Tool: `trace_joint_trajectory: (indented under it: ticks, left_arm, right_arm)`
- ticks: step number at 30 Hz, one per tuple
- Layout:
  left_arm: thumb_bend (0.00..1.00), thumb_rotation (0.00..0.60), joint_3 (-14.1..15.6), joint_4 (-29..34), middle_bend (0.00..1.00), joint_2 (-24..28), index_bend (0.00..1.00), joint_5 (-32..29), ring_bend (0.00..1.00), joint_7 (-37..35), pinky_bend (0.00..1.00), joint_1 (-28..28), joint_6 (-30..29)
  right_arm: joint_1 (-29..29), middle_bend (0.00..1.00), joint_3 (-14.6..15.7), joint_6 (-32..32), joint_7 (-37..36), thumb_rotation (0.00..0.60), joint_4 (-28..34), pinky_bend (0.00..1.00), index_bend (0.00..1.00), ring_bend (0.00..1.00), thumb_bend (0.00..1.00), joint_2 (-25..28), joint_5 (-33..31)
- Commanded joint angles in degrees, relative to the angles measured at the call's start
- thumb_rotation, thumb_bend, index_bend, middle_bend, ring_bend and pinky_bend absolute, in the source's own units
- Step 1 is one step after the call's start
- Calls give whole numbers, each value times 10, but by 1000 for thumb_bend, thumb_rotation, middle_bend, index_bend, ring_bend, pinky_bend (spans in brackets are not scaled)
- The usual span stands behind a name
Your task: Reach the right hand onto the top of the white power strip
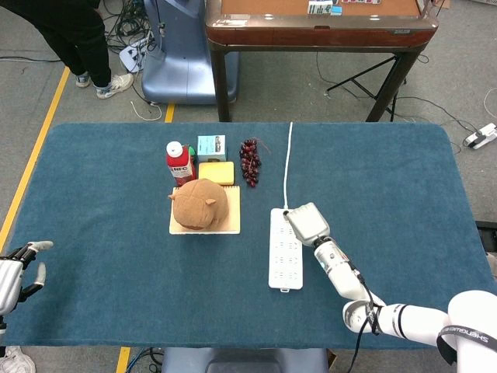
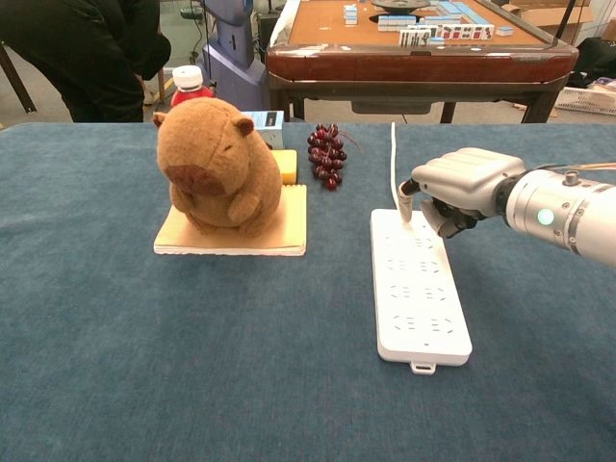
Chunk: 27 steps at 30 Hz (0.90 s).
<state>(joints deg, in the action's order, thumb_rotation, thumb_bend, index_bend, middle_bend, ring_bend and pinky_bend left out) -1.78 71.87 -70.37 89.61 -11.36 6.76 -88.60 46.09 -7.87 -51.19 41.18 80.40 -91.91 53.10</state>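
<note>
- Right hand [image 2: 460,190] over far right corner of the strip [image 2: 416,282]; fingers curled in, nothing held, one fingertip [image 2: 406,214] pointing down at or just above the strip's far end. Can't tell if it's touching.
- Left hand [image 1: 14,270] at near left table edge, fingers apart, holding nothing, well apart from everything.
- Table [image 1: 101,233]: blue cloth, biggest thing here.
- Strip lies flat, long axis near-to-far, right of centre; cord [image 1: 288,159] runs off the far edge.
- Capybara plush [image 2: 217,164] sits on a tan pad [image 2: 231,236], left of the strip, not touching it.
- Red bottle [image 1: 179,162], small box [image 1: 211,146], yellow block [image 1: 217,172], grapes [image 1: 249,161] at the far side, behind the plush.
- Handling guess: strip is rigid plastic, light, smooth; likely slides on cloth if pushed sideways. Flat top with sockets, so no grasp needed. Lay the palm straight down mid-top, away from the cord end.
- Hand sits off-centre; needs to go left and near before settling.
</note>
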Motion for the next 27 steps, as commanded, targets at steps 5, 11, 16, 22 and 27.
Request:
trace_joint_trajectory:
  ticks: [5,11,16,22,27]
  left_arm:
    - [606,600,0,1,362,1,373,1,451,-1,701,0,-1]
    - [606,600,0,1,362,1,373,1,451,-1,701,-1,-1]
    - [606,600,0,0,362,1,373,0,451,-2,701,-1,-1]
    - [606,600,0,0,362,2,373,1,451,-4,701,-1,-2]
    - [606,600,1,-1,362,0,373,2,451,1,701,-1,0]
  right_arm:
    - [5,1000,5,0,-2,600,-5,1000,359,1000,782,-4,-6]
    - [11,1000,8,9,-5,600,-19,1000,359,1000,782,-10,-20]
    - [15,1000,12,17,-12,600,-27,1000,359,1000,781,-14,-23]
    - [13,1000,10,-1,-28,600,-7,1000,359,1000,782,-3,-2]
    - [-10,984,12,-72,-29,600,83,1000,359,1000,782,50,53]
